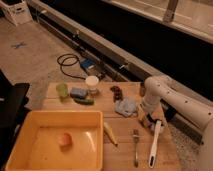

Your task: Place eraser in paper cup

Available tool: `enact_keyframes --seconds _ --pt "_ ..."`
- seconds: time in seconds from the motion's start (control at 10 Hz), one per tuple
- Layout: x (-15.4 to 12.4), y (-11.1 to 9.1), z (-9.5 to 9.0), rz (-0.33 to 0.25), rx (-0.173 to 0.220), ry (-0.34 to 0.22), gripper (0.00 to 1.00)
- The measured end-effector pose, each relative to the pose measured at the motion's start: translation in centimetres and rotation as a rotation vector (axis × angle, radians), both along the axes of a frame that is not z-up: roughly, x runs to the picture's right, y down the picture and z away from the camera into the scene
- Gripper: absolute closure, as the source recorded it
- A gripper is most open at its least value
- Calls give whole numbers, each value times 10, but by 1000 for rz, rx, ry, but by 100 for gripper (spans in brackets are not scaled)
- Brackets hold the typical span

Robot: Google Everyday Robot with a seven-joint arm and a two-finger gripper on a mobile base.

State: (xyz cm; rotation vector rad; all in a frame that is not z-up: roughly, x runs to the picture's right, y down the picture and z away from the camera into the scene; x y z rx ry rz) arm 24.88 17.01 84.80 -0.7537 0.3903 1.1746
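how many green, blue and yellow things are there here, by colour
green: 2, green cup and long green item
blue: 2, sponge and crumpled cloth
yellow: 2, bin and long yellow item beside it
total: 6
end effector sits low at the table's right, near the white brush

- Tub (50, 114): front left on the table (122, 152).
- Paper cup (92, 82): at the rear, just right of the sponge (78, 92).
- Cloth (126, 106): mid-table, right of the sponge.
- Gripper (149, 120): low over the table, right of the cloth, behind the brush (155, 145).
- Fork (135, 147): front, left of the brush.
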Motion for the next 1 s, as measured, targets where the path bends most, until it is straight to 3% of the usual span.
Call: enact_keyframes --seconds 0.1,0.5,0.7,1.0 --pt "1 -8 -10 -1 36 -1 100" --pt "2 -71 -81 -9 219 -17 100" --pt "-1 -91 -96 -29 283 -49 100" --pt "-41 -145 -93 -107 359 -142 100"
